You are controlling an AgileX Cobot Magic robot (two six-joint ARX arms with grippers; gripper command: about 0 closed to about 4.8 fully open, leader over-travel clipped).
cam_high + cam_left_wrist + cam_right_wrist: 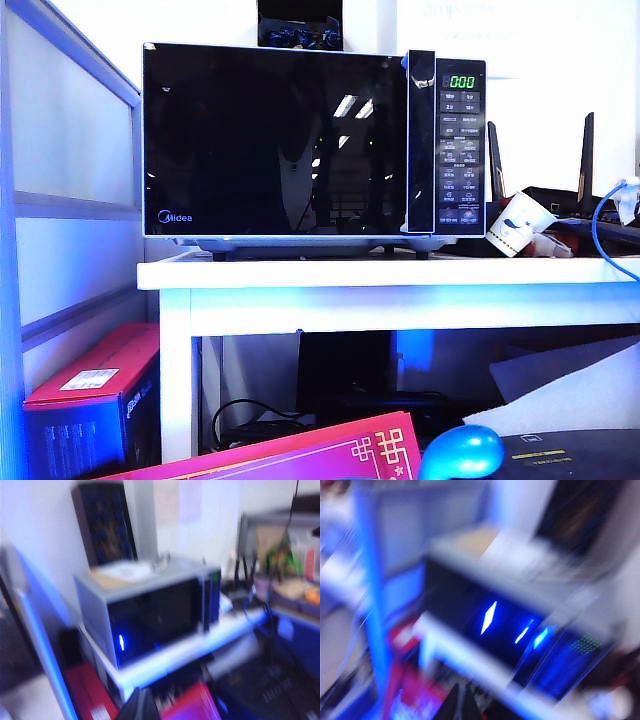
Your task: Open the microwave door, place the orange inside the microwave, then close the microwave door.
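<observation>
Although neither arm shows in the exterior view, both wrist views look toward the microwave [313, 145] from well back, so each hand stands clear of it and in front. The microwave door [272, 140] is flush shut, and its tall handle bar [420, 140] runs upright along the door's edge next to the button panel [460, 145], so the door should swing about the far, logo-side edge. That handle is what the opening move turns on, I judge: a hand must come to it level and hook behind a vertical bar. The left hand [141, 705] shows only as a dark tip at the picture's edge, too blurred to say whether its fingers are parted; the microwave lies ahead of it and well apart. The right hand [457, 702] is likewise a dark smear, its fingers drawn together, with the door [495, 625] ahead and off to one side. Which arm is nearer the handle I cannot tell, though the right arm works on the handle's side. Only the exterior view gives the green display, the handle and a white paper cup [515, 225] on the bench [390, 275] sharply; both wrist views show the oven's top. Some orange shows in the left wrist view.
</observation>
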